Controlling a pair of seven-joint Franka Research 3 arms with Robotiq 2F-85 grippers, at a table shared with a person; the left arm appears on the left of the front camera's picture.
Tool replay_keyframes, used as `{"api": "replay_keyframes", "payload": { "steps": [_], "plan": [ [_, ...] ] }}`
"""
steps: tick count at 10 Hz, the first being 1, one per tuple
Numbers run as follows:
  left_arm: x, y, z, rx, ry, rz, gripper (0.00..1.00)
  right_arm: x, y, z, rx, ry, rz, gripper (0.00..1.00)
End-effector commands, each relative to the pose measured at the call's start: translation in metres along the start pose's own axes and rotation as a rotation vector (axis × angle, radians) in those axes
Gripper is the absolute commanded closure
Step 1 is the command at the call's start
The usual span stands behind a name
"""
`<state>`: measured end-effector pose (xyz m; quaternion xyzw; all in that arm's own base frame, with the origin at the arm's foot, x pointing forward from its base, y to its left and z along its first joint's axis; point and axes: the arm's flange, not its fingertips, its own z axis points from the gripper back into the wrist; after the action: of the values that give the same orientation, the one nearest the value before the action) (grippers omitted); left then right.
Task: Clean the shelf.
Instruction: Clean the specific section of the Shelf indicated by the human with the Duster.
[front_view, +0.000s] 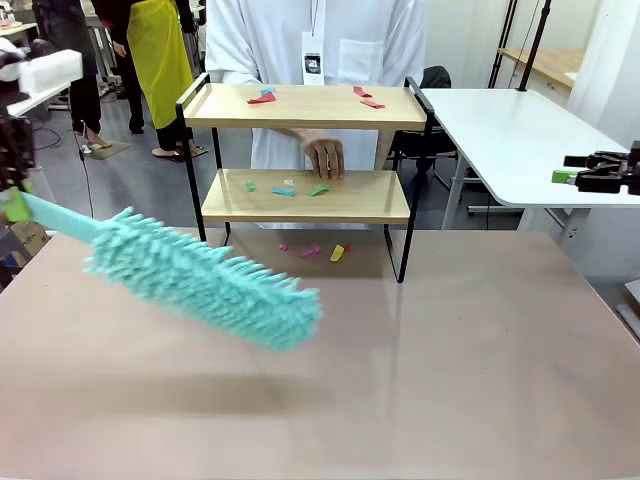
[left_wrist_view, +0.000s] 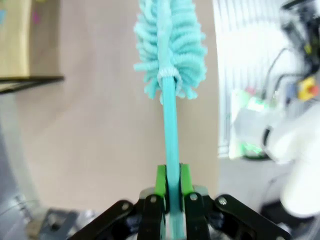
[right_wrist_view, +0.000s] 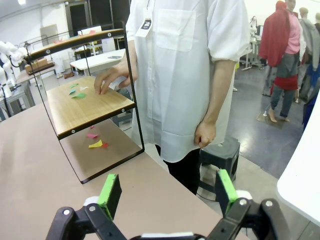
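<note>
The shelf (front_view: 305, 107), two light wood boards in a black frame, stands at the table's far middle, with coloured paper scraps (front_view: 286, 188) on both boards and on the table under it. My left gripper (front_view: 12, 205) at the far left is shut on the handle of a teal fluffy duster (front_view: 205, 278), whose head hangs over the table left of centre, short of the shelf. In the left wrist view the green pads (left_wrist_view: 160, 181) clamp the duster handle (left_wrist_view: 171, 140). My right gripper (front_view: 575, 176) hovers open at the far right; in its wrist view nothing is between its fingers (right_wrist_view: 167, 192). The shelf (right_wrist_view: 90, 107) lies to its left.
A person in a white shirt stands behind the shelf with one hand (front_view: 324, 155) resting on the lower board. A white side table (front_view: 510, 130) is at the right rear. The brown table (front_view: 420, 380) has free room in front of the shelf.
</note>
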<state>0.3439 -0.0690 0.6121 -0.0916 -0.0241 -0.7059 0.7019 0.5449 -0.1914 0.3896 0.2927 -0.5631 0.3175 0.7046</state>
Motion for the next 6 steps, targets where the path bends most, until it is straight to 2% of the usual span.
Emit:
{"api": "replay_keyframes", "payload": {
  "steps": [1,4,6],
  "plan": [
    [0.045,-0.024,-0.008,0.001,-0.119,0.218,0.87,0.003,0.001,-0.001,0.002,-0.003,0.005,0.0],
    [0.107,-0.032,-0.035,-0.04,-0.338,0.506,0.87,0.003,0.001,-0.001,0.002,-0.003,0.005,0.0],
    [0.134,-0.03,-0.052,-0.036,-0.421,0.632,0.87,0.003,0.001,-0.001,0.002,-0.003,0.005,0.0]
  ]
}}
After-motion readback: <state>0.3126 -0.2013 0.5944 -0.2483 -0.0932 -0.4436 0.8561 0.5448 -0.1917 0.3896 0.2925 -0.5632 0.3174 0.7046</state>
